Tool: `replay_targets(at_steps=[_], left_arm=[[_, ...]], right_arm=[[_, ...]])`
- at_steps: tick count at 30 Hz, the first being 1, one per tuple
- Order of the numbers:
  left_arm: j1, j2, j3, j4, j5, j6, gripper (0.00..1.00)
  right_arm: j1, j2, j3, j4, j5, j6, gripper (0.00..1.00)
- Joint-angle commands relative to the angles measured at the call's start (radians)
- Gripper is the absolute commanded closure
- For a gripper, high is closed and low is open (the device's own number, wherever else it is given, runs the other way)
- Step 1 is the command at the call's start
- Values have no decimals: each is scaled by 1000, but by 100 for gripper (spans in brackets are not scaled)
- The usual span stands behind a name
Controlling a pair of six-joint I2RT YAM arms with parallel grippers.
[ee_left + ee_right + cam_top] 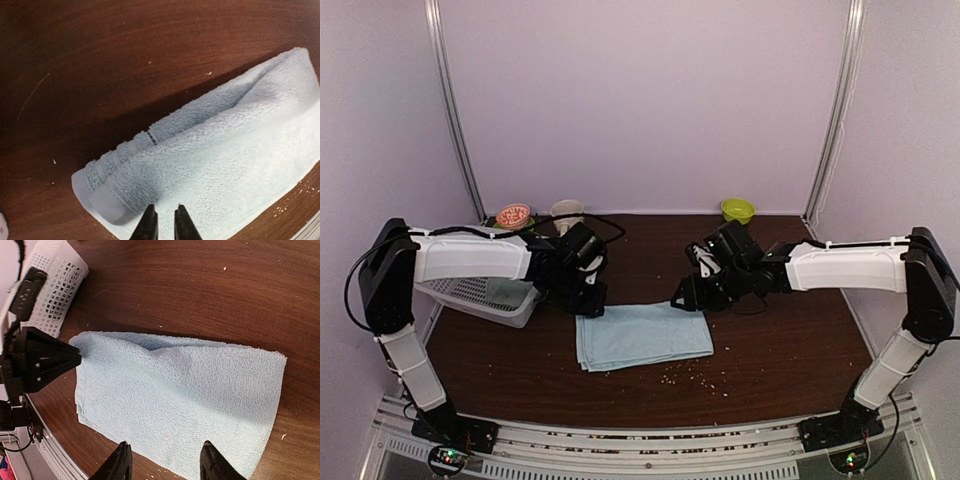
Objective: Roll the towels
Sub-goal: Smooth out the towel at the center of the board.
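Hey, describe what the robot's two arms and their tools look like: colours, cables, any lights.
The two arms match. The left arm and right arm have white shell-covered links between bulky black joints, with thin black cables looping along them. Small red and green lights show at the bases. The left tool and right tool are black, each ending in two tapered fingers.

Light blue towel (642, 336) — folded (terry cloth), flat on table (790, 350)

Ahead of the left gripper (165, 212), the towel (215, 165) runs out of view rightward and below; whether it is pinched is unclear. The left arm (470, 257) covers part of the basket (485, 297).
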Motion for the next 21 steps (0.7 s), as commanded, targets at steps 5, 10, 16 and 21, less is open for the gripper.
replay_targets(at_steps=[5, 10, 16, 21], left_arm=[[104, 80, -9, 53, 73, 20, 96], [188, 93, -72, 100, 108, 13, 99], [193, 145, -94, 137, 139, 13, 100], [192, 169, -103, 154, 142, 10, 100]], right_arm=[[8, 41, -18, 84, -39, 20, 55], [48, 83, -46, 54, -71, 11, 58], [68, 85, -168, 77, -72, 62, 61], [83, 84, -217, 69, -75, 73, 62]])
